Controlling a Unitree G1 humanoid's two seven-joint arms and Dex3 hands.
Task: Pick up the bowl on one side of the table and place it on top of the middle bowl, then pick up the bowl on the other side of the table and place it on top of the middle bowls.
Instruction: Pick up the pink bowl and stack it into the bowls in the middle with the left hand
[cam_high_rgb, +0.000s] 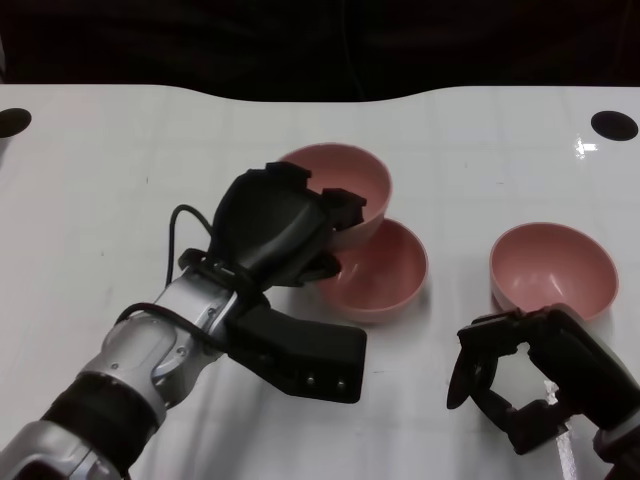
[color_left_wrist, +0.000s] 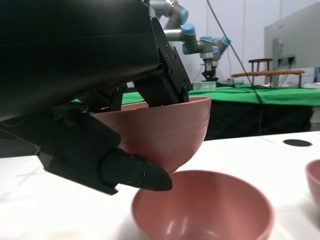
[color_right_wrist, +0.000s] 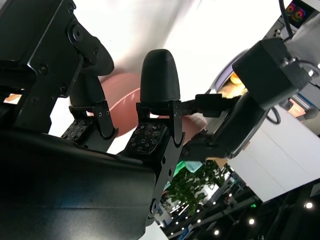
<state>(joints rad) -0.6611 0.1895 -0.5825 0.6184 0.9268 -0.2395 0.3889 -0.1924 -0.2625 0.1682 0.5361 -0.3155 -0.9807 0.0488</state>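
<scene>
A pink bowl is gripped at its rim by the left hand, fingers over the edge & thumb under the outer wall. It's held tilted above the middle bowl, w/ its underside just over that bowl's far rim per the left wrist view; contact can't be told. A third bowl sits upright on the white table, well apart to the right. The right hand is held just in front of it, fingers curled apart, nothing held.
</scene>
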